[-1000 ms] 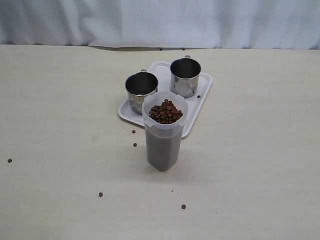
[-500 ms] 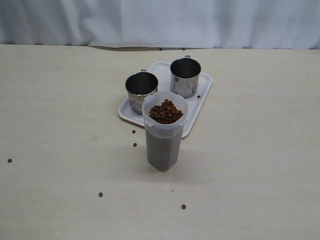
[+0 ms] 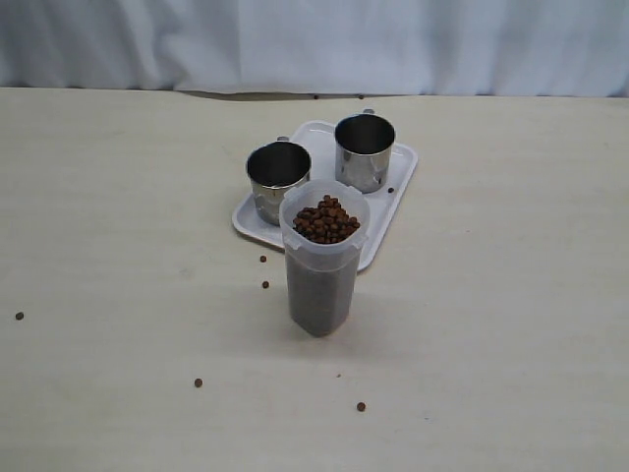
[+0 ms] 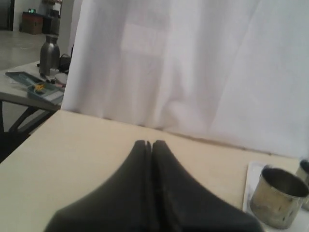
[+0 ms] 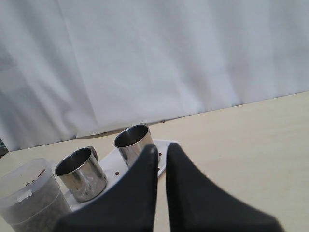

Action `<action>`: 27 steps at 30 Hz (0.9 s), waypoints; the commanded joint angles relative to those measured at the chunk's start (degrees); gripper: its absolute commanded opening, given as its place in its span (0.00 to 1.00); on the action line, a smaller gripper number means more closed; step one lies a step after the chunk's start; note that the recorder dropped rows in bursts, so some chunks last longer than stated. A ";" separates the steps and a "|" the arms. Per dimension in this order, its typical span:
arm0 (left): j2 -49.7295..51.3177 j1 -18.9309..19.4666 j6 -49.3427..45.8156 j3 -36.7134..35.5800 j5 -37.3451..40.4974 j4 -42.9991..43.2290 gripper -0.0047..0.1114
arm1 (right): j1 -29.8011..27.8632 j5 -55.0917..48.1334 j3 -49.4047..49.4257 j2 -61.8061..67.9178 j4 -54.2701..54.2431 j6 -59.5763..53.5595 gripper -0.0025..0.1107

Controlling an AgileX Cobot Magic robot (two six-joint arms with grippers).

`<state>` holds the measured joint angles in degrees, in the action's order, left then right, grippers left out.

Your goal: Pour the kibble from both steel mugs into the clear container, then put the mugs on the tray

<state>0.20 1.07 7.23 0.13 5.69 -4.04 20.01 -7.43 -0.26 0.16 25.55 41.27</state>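
Note:
The clear container (image 3: 321,285) stands mid-table, heaped to its rim with kibble (image 3: 326,220). Right behind it lies the white tray (image 3: 398,187) with both steel mugs upright on it: one nearer and to the left (image 3: 277,179), one farther and to the right (image 3: 364,152). Both mugs look empty. Neither gripper shows in the exterior view. My left gripper (image 4: 150,143) is shut on nothing, above bare table, with one mug (image 4: 277,195) off to its side. My right gripper (image 5: 161,149) is shut and empty, hanging back from the mugs (image 5: 82,174) (image 5: 133,142) and the container (image 5: 31,203).
Stray pellets lie on the table to the container's left (image 3: 262,259) (image 3: 265,284), at the far left (image 3: 19,316) and near the front (image 3: 198,383) (image 3: 361,406). One pellet (image 3: 390,190) sits on the tray. A white curtain (image 3: 314,44) hangs behind the table's far edge.

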 commanded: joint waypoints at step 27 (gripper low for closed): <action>-0.20 -0.48 -4.22 -0.13 4.65 0.30 0.04 | 0.13 0.06 0.26 -0.16 -0.05 -0.20 0.07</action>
<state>0.20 1.07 3.29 0.13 10.67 -3.39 20.01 -7.43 -0.26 0.16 25.55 41.27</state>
